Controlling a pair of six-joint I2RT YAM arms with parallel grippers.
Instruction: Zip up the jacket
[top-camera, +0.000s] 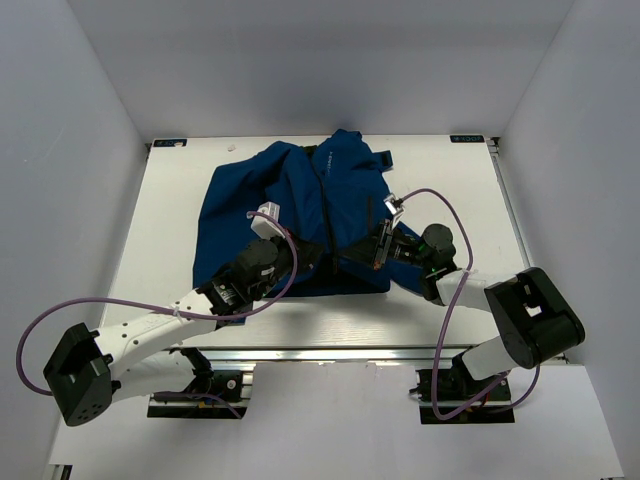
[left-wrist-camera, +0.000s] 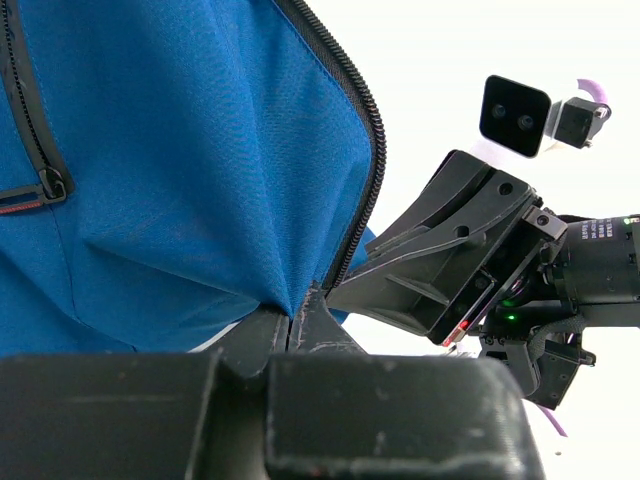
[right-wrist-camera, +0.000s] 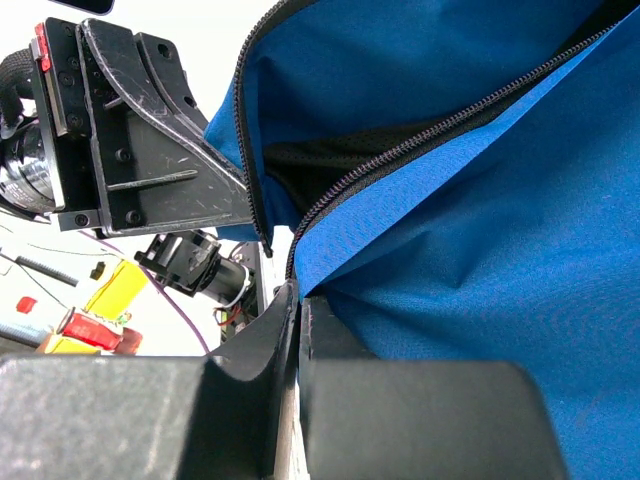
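The royal-blue jacket lies on the white table, its dark zipper line running down the middle. Both grippers meet at its near hem. My left gripper is shut on the hem at the bottom of one front edge, where the blue fabric is pinched in the left wrist view beside the zipper teeth. My right gripper is shut on the other front edge just below its zipper teeth. The two edges are apart, with dark lining between them.
A pocket zipper pull shows at the left of the left wrist view. The right gripper's body is close to the left fingers. White walls enclose the table on three sides. Purple cables loop from both arms.
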